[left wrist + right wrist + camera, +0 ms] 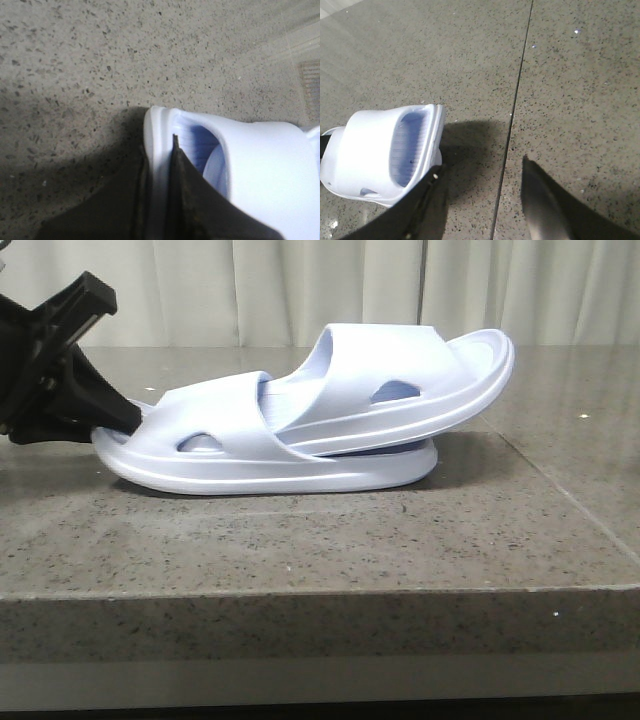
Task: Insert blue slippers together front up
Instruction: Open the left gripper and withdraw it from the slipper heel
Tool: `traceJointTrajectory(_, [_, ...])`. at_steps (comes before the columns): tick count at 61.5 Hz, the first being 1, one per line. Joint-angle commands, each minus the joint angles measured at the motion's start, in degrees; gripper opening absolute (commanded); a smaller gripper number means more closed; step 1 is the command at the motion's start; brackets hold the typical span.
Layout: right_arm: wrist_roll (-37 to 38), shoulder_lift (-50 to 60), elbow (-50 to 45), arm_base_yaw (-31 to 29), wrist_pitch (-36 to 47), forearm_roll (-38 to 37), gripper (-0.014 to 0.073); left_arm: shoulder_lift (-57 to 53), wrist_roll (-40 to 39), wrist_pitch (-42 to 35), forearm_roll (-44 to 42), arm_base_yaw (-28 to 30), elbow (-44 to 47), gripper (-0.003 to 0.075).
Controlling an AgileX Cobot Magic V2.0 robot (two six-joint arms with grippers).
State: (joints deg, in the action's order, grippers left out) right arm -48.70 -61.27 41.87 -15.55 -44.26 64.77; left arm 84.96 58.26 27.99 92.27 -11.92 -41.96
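Note:
The two blue slippers sit nested mid-table. The lower slipper (270,472) lies flat on the stone. The upper slipper (400,375) is pushed under the lower one's strap and slants up, its right end raised. My left gripper (118,416) is shut on the sole rim at the lower slipper's left end; in the left wrist view the gripper (160,150) pinches that pale rim (156,125) between both dark fingers. My right gripper (482,177) does not show in the front view. It hangs open over bare stone beside a slipper end (375,150), holding nothing.
The speckled grey stone table (300,550) has a front edge close to the camera and a seam (560,490) running on the right; the same seam (512,115) passes between my right fingers. Pale curtains hang behind the table.

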Motion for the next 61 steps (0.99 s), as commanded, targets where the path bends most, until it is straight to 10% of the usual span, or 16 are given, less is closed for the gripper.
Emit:
traceJointTrajectory(1, [-0.83, 1.19, 1.22, -0.37, -0.54, 1.96, 0.0375, -1.51, 0.03, 0.44, 1.90, -0.43, -1.46, -0.0020])
traceJointTrajectory(12, [-0.83, 1.19, 1.22, -0.37, -0.67, 1.33, 0.0375, -1.51, 2.72, 0.83, 1.90, -0.43, -1.46, 0.0026])
traceJointTrajectory(26, [-0.83, 1.19, 1.22, -0.37, -2.27, -0.17, 0.0375, -1.64, 2.74, 0.53, -0.04, -0.33, -2.41, 0.0440])
traceJointTrajectory(36, [0.10, 1.23, 1.22, -0.37, -4.51, -2.84, 0.0368, -3.42, 0.77, -1.06, -6.01, -0.33, -4.60, 0.0461])
traceJointTrajectory(47, [3.23, 1.83, 3.41, 1.37, -7.81, -7.08, 0.0361, -8.95, -15.75, -4.26, -28.64, -0.33, -6.93, 0.0461])
traceJointTrajectory(61, [24.71, 4.55, 11.71, 9.59, -9.47, -33.82, 0.0348, -16.67, -48.42, 5.36, -72.67, -0.33, -11.45, 0.0461])
